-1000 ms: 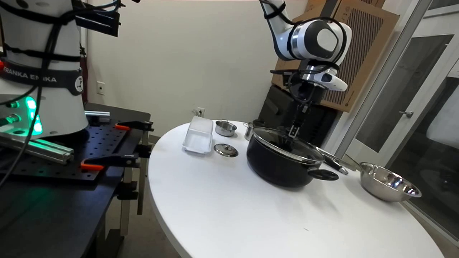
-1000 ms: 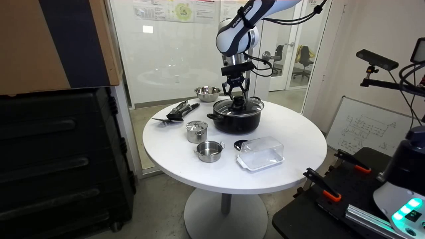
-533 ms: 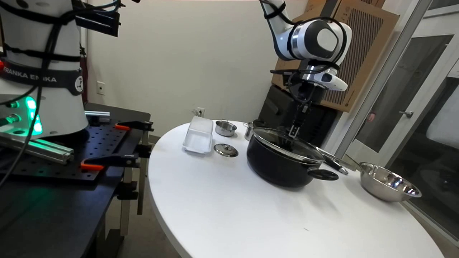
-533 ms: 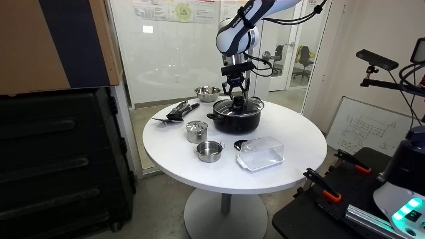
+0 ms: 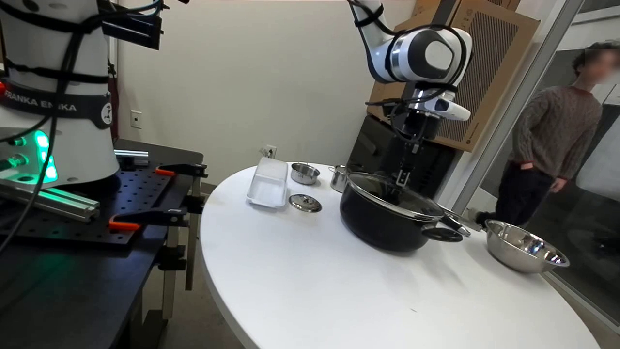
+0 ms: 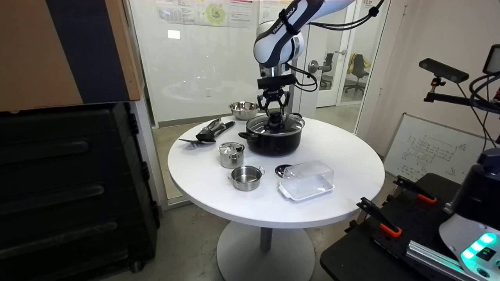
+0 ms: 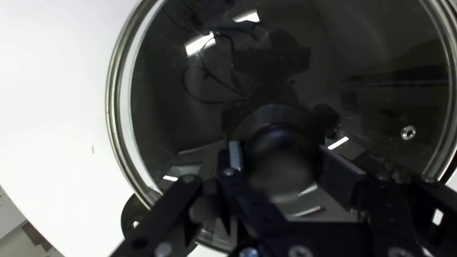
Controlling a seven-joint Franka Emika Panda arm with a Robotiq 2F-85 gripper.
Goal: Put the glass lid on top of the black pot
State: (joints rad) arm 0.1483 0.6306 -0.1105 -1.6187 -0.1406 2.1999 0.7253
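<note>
Can see the glass lid (image 5: 382, 196) resting on the black pot (image 5: 380, 228) in both exterior views, so judge placing nearly done, leaving any release and withdrawal, but can't distinguish clamped from loose in the gripper (image 6: 275, 113) astride the knob (image 7: 282, 153)

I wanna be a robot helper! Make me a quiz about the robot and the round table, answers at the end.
1. Pick one: the glass lid is on top of A) the bowl, B) the pot, C) the clear box.
2. True or false: the small lid lies on the table.
3. Fill the gap: the hand has its fingers on either side of the glass lid's ____.

Key: 1: B. 2: true. 3: knob.
</note>
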